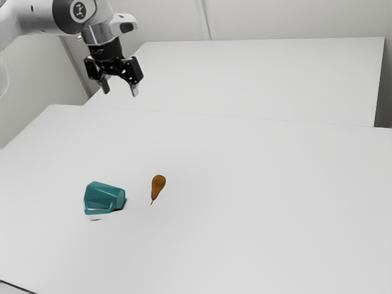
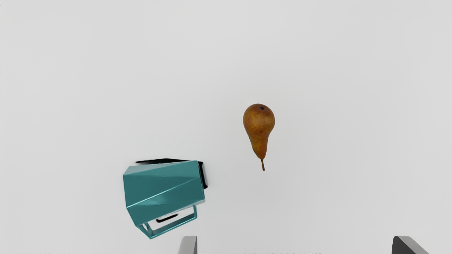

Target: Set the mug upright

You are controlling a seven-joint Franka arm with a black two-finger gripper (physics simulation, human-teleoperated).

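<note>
The white bench (image 1: 245, 245) carries the mug (image 2: 162, 187) and spreads out all around it. Beyond the bench, well apart from the mug, stands a white slab (image 1: 257, 79). The robot arm (image 1: 37, 17), white with dark parts, comes in high above the mug's level from the exterior view's left. At its end hangs the black tool (image 1: 120, 92), well above the mug and touching nothing. It is open and empty: in the wrist view its 2 fingers (image 2: 188, 246) stand wide apart. The teal, faceted mug lies on its side, its narrower end toward the pear (image 2: 259, 121). The brown pear rests on the bench near the mug, apart from it, on the side toward the exterior view's right. The mug's angular handle (image 2: 173, 228) sticks out from its flank, on the side facing the exterior camera. A dark shadow (image 2: 204, 178) hugs the mug's narrower end. The pear's thin stem (image 2: 263, 165) is clear of the mug.
</note>
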